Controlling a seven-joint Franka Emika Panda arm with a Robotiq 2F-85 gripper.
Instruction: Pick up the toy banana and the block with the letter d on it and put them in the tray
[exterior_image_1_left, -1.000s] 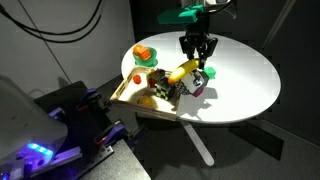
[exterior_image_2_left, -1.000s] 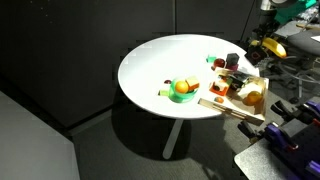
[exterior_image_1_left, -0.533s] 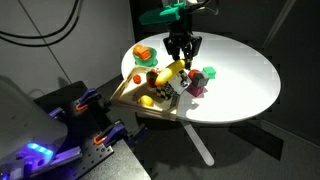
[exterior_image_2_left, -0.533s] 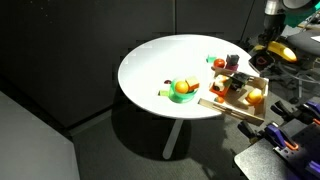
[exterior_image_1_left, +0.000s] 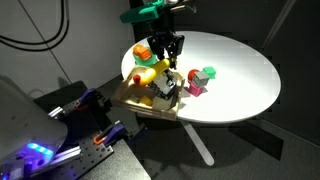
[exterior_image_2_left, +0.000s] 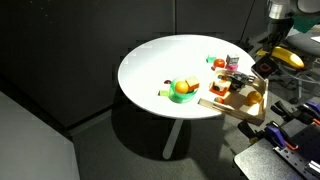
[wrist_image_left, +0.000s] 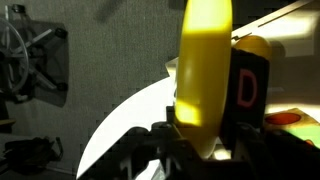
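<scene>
My gripper (exterior_image_1_left: 166, 62) is shut on the toy banana (exterior_image_1_left: 150, 72), a curved yellow piece that hangs from the jaws above the near end of the tray (exterior_image_1_left: 138, 106). In the wrist view the banana (wrist_image_left: 205, 60) fills the middle between the jaws (wrist_image_left: 200, 135). Just right of it is a dark block face with a red letter D (wrist_image_left: 250, 90). In an exterior view the gripper (exterior_image_2_left: 276, 50) holds the banana (exterior_image_2_left: 287, 58) above the light-brown wooden tray (exterior_image_2_left: 225, 108). The tray holds several toys.
A round white table (exterior_image_1_left: 240, 70) carries the tray at its edge. A green block (exterior_image_1_left: 208, 73) and a reddish toy (exterior_image_1_left: 195, 88) lie beside the tray, and an orange-red toy (exterior_image_1_left: 143, 52) lies behind it. A green bowl of orange toys (exterior_image_2_left: 183, 90) sits mid-table. Dark equipment stands beside the table.
My gripper has carried the banana sideways from over the loose blocks to over the tray. The toys on the table have not moved.
</scene>
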